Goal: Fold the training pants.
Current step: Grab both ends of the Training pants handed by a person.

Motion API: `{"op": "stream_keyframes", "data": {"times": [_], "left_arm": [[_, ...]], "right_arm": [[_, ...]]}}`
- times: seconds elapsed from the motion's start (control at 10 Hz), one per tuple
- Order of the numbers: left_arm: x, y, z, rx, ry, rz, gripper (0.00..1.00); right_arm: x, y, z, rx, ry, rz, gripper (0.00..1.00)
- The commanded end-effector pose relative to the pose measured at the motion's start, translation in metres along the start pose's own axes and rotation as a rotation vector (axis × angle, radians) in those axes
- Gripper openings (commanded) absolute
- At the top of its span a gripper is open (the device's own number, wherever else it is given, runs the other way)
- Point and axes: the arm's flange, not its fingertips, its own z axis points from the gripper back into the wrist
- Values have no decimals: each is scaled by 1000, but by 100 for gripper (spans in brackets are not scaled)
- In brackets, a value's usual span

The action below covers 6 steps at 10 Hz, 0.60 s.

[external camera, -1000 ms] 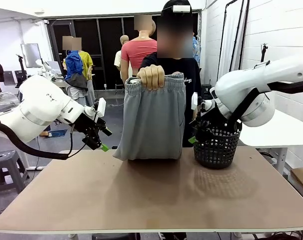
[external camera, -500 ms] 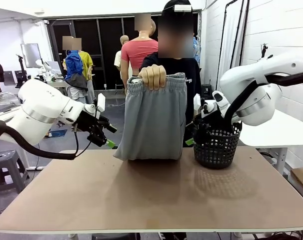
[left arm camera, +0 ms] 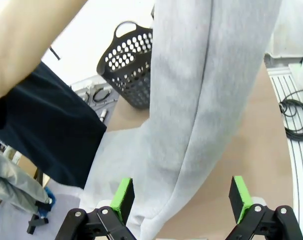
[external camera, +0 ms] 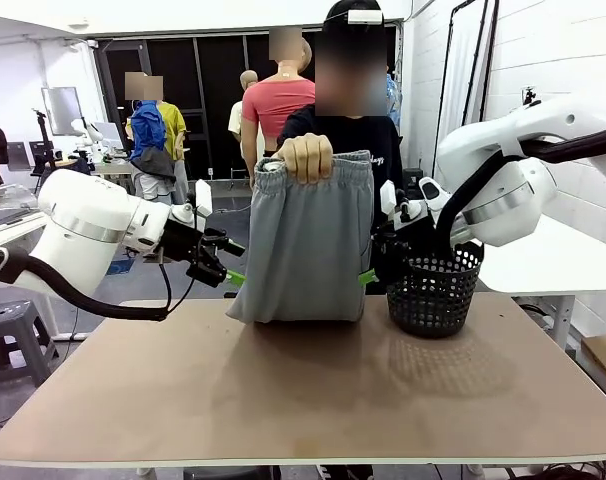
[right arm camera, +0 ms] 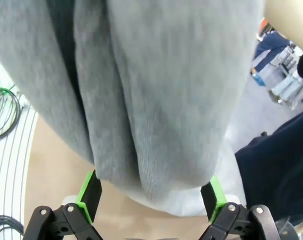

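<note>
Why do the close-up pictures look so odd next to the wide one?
Front view: sharp, evenly lit, soft shadows of the training pants and basket on the table. Left wrist view: wide-angle stretch, white background washed out. Right wrist view: pants very close, looming large, slightly soft.

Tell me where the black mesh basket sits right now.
In the front view, the black mesh basket stands on the table, far right, just right of the training pants that the person's hand holds up.
</note>
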Motion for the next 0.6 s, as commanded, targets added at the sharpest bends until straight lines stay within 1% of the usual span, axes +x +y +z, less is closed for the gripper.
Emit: {"op": "stream_keyframes", "data": {"times": [0.0,0.2,0.4,0.5], "left_arm": [[2,2,-10,-12,-84,-12,100],[19,-4,-10,-24,-157,-11,100],[34,-8,-7,-51,-230,2,100],[39,-10,-5,-44,-254,12,100]], "right_arm": [[3,5,0,-14,-68,33,100],[13,11,1,-12,-106,51,100],[20,14,1,7,-174,72,100],[22,16,2,-8,-201,78,100]]}}
